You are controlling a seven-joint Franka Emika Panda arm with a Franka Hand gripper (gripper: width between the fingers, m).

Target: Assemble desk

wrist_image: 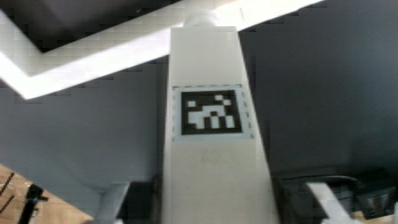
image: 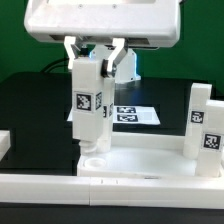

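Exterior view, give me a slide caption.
Gripper holds a tagged desk leg upright on the panel; two more legs already stand.

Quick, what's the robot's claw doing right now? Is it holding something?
Gripper: closed on a white desk leg with a black-and-white tag, held upright over the desk panel.

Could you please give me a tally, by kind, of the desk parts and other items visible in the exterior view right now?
Desk panel: 1
Legs: 3, one in the gripper, two upright on the panel at the exterior view's right
Marker board: 1
Total: 5
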